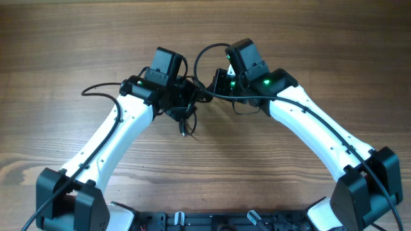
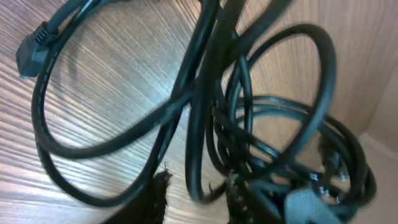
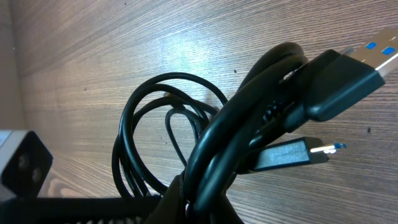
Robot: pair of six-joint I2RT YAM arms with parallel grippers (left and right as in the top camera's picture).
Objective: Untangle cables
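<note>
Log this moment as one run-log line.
task: untangle cables | left claw: cables between jaws, grip unclear | right claw: shut on cables | blue-tipped plug: free end near right claw

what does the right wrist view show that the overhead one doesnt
Only the right wrist: a large plug with blue inserts and a small plug with a metal tip, close up. Only the overhead: the left arm, the right arm, and a strand trailing left. Both: the tangled cables over the wooden table.

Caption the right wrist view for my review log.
Right gripper clamps looped black cables over wood table, two plugs protruding.
</note>
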